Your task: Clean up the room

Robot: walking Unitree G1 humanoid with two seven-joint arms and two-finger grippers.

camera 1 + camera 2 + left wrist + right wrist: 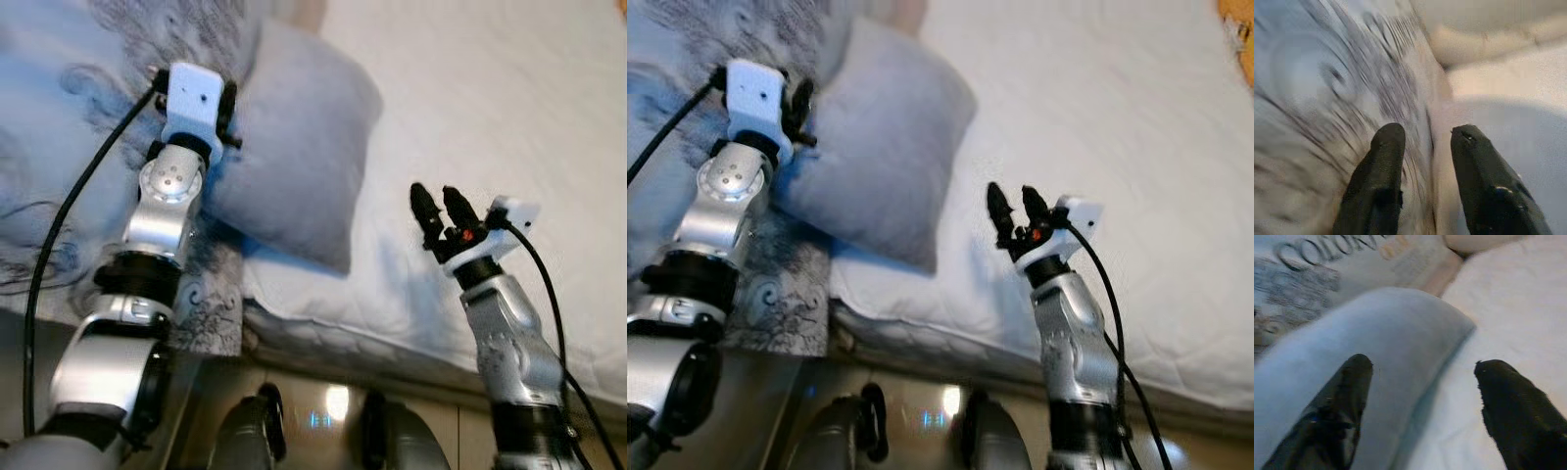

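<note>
You are looking down at a bed point(509, 117) with a white quilt, and among the things on it is a grey pillow point(294, 147) lying near the bed's near edge. Take the pillow as your landmark.

Your left gripper point(1422, 147) is at the pillow's left edge, where the pillow meets a patterned blanket point(59, 117) that drapes over the bed's side. The wrist view shows its fingers parted with nothing between them, their tips at the seam between blanket and pillow. They are released, not gripping.

Your right gripper point(1422, 367) hovers to the right of the pillow, above the quilt and apart from the pillow in the head views. Its fingers are spread wide and hold nothing; along them you see the pillow's rounded corner ahead and the quilt beside it.

As for progress, judge the tidying as barely begun here. The pillow sits askew near the foot side rather than squared up, the blanket lies fairly flat, and neither arm has hold of anything. The likely next job is to take the pillow, probably at the left edge where your left gripper is already placed. The left wrist picture is blurred, so confirm contact before closing.
</note>
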